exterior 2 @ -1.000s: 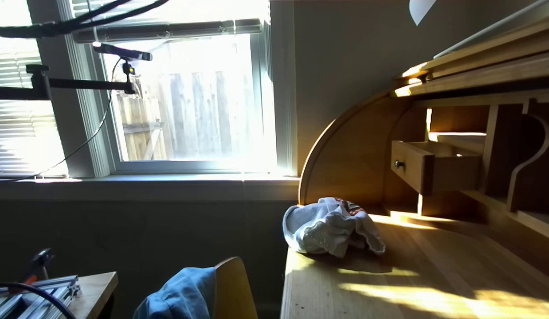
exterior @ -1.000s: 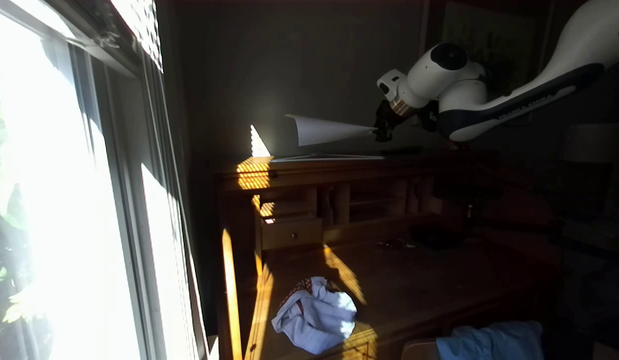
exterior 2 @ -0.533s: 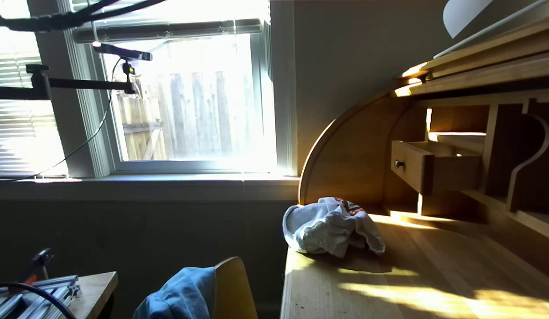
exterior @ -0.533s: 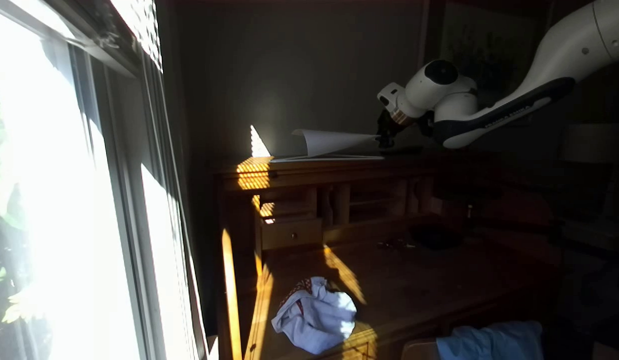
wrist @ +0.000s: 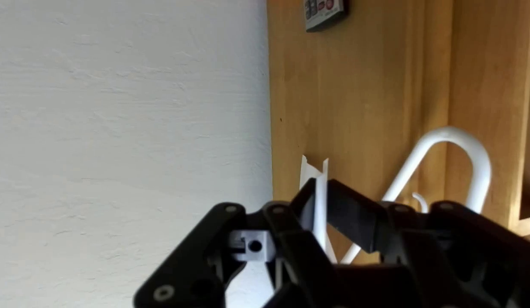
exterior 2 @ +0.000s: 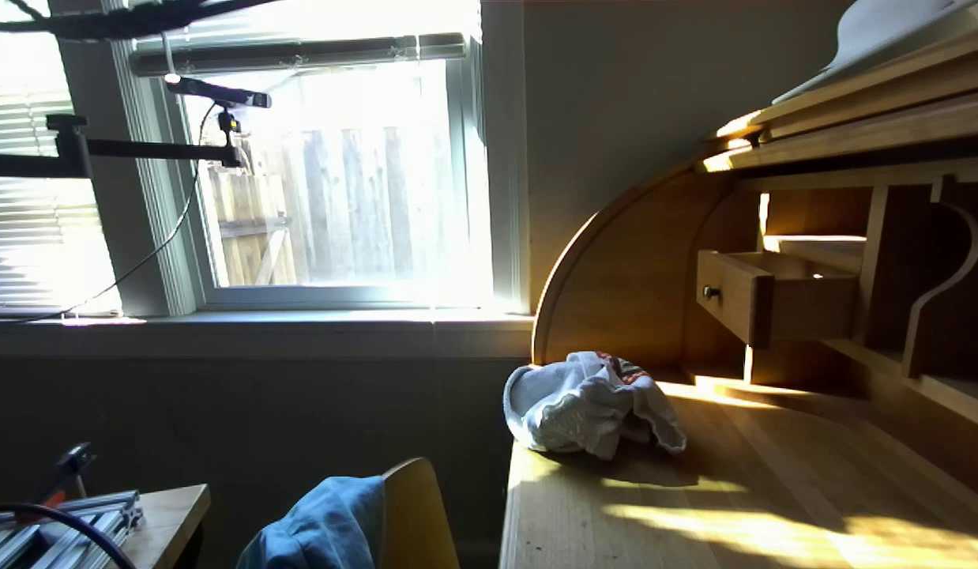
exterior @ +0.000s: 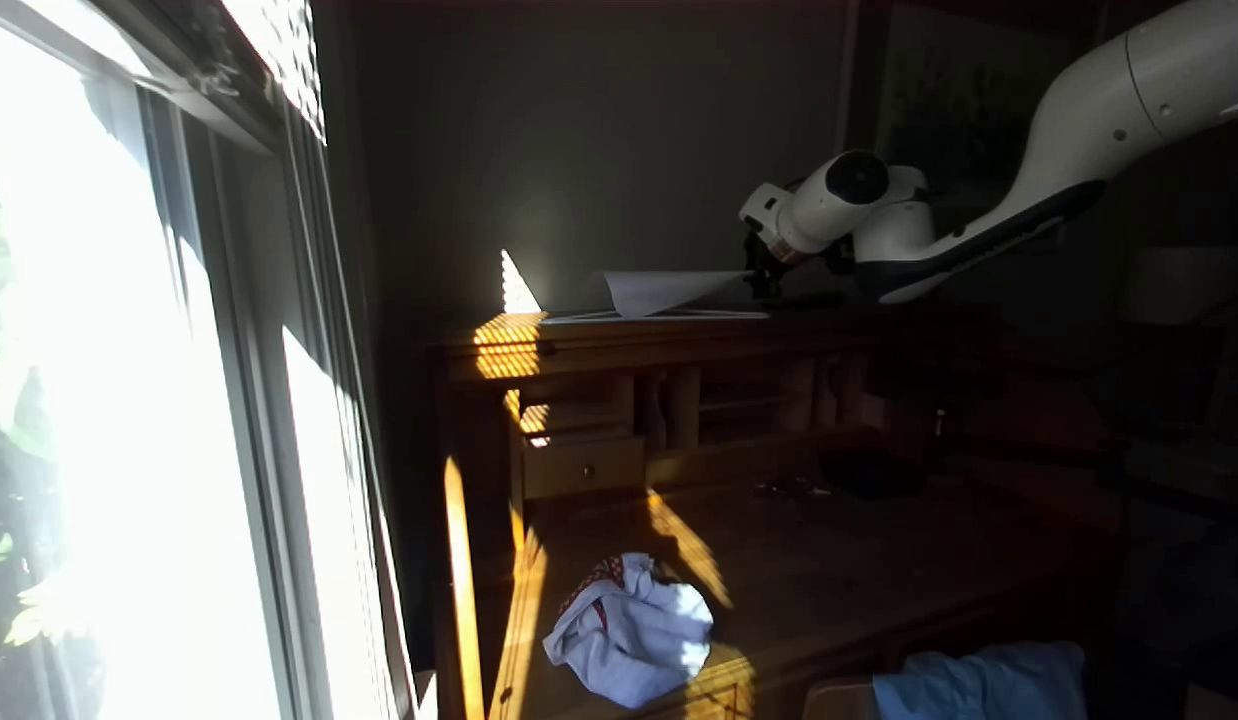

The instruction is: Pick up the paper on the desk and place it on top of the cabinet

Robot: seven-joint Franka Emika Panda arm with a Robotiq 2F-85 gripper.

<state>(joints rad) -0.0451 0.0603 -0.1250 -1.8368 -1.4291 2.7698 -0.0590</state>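
The robot arm [exterior: 1064, 160] is carrying a dark stripe [exterior: 1009, 233] along its lower side, any lettering there too dim for me to read in an exterior view; a small grey device [wrist: 325, 17] is lying on the cabinet [wrist: 355, 94] above the desk [exterior 2: 773, 466] — its red and dark buttons showing, their markings too small to make out. The gripper [wrist: 320, 196] is pinching one end of the paper [exterior: 669, 291] between its fingers [wrist: 350, 214], and the paper is stretching out over the cabinet, its free end drooping to about the level of the top; whether that end is touching, I cannot tell. Near the fingers a white curved bar [wrist: 484, 171] is showing against the wood, beside a pale, roughly textured wall [wrist: 119, 128]. Below, sunlight is falling on the desk in bright patches, and a crumpled white cloth [exterior 2: 588, 407] with a red pattern is resting near the edge. A drawer [exterior 2: 730, 299] is standing pulled out under the cabinet. Nearby, a window [exterior 2: 339, 190] is glaring with daylight — and a blue cloth [exterior 2: 323, 521] is hanging over a chair [exterior 2: 418, 514].
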